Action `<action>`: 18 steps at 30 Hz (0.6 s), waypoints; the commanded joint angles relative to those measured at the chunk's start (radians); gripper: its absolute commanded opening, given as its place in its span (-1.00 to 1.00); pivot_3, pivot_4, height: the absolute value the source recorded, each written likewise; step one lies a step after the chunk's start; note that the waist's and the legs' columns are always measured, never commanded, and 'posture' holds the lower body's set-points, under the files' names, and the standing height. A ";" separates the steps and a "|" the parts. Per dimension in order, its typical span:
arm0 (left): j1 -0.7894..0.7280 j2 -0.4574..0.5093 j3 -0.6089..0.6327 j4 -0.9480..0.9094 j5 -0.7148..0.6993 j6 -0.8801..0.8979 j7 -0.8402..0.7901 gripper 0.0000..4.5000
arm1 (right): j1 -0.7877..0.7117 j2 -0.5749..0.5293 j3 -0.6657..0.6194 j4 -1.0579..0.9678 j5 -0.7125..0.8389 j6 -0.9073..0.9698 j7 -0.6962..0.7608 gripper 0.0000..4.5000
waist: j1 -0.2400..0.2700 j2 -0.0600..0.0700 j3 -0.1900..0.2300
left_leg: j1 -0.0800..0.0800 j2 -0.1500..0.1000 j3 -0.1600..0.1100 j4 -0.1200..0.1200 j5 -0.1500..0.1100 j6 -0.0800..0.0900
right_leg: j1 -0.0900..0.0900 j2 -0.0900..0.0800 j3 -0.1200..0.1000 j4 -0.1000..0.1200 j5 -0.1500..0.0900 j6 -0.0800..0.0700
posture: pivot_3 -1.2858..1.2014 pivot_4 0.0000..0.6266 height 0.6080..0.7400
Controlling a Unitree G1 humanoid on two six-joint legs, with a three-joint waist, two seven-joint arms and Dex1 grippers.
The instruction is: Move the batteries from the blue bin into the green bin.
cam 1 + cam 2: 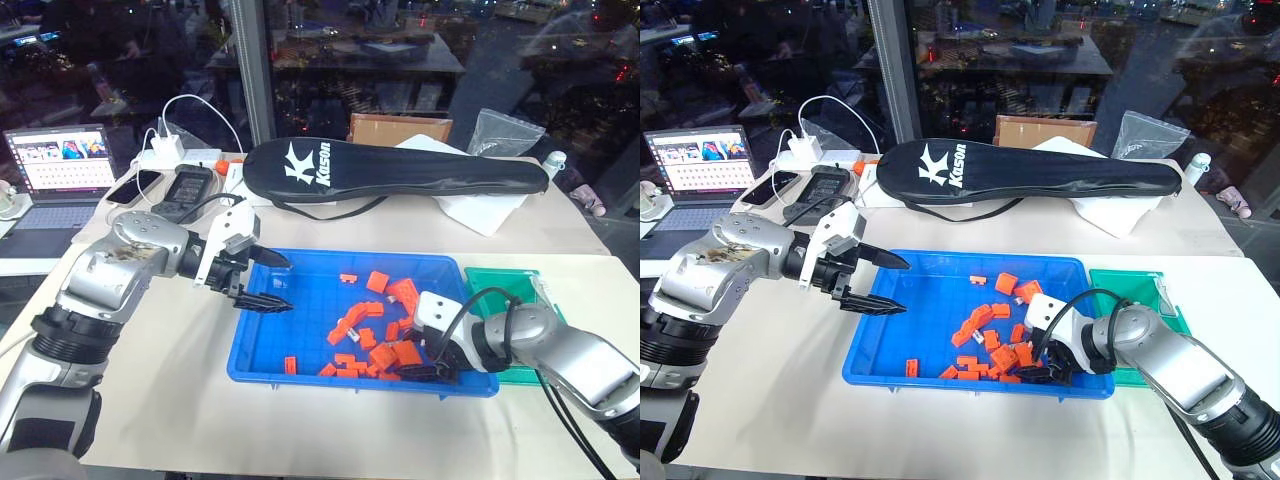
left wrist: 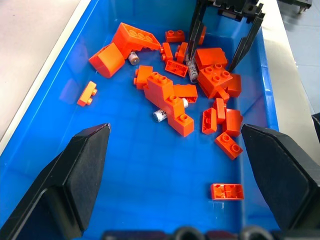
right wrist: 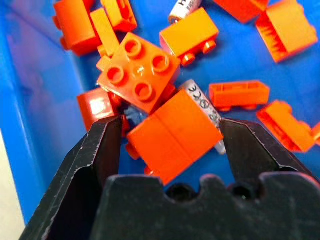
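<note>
Bright-blue plastic, the wide shallow bin [image 1: 300, 345] has the left gripper [image 1: 268, 282] hovering over its left end, fingers spread wide and empty. Toward the bin's right end, the right gripper [image 3: 170, 145] stands open among orange plastic blocks [image 3: 172, 132], which lie between its fingers with a slim silvery battery [image 3: 202, 107] partly beneath them. The small green plastic bin [image 1: 500, 283] sits just right of the blue one.

You are looking at the blue bin [image 1: 262, 352], a wide shallow tray on the pale tabletop, with the smaller green bin [image 1: 492, 281] touching its right end. Three batteries [image 2: 160, 115], slim silvery cylinders with dark markings, lie flat on the blue floor, each half tucked under the scattered orange blocks [image 2: 167, 95]. One battery [image 3: 202, 108] rests against a block, its printed label facing up
</note>
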 commanded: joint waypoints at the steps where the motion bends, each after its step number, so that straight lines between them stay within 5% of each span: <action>1: -0.028 0.001 0.038 -0.011 -0.004 -0.006 0.009 1.00 | -0.022 0.004 -0.029 -0.008 -0.030 -0.009 0.001 0.13 | 0.002 0.000 0.000 | 0.000 0.000 0.000 0.000 0.000 0.000 | 0.000 0.000 0.000 0.000 0.000 0.000 | 0.03 -0.52 0.86; 9: -0.028 -0.010 0.028 -0.006 0.004 -0.019 0.013 1.00 | -0.077 -0.068 -0.131 0.055 -0.051 -0.038 0.046 0.09 | 0.002 0.000 0.000 | 0.000 0.000 0.000 0.000 0.000 0.000 | 0.000 0.000 0.000 0.000 0.000 0.000 | 0.03 -0.52 0.86; 17: -0.028 -0.037 0.019 -0.025 0.005 -0.012 0.022 1.00 | -0.207 0.018 -0.076 0.359 -0.260 -0.169 -0.035 0.09 | 0.001 0.000 0.000 | 0.001 0.000 0.000 0.000 0.000 0.000 | 0.000 0.000 0.000 0.001 0.000 0.000 | 0.03 -0.52 0.86; 18: -0.027 -0.047 0.019 -0.033 -0.001 -0.005 0.028 1.00 | -0.222 0.028 -0.073 0.379 -0.284 -0.181 -0.043 0.31 | 0.000 0.001 0.000 | 0.001 0.000 0.000 0.000 0.000 0.000 | 0.000 0.000 0.000 0.001 0.000 -0.001 | 0.03 -0.52 0.86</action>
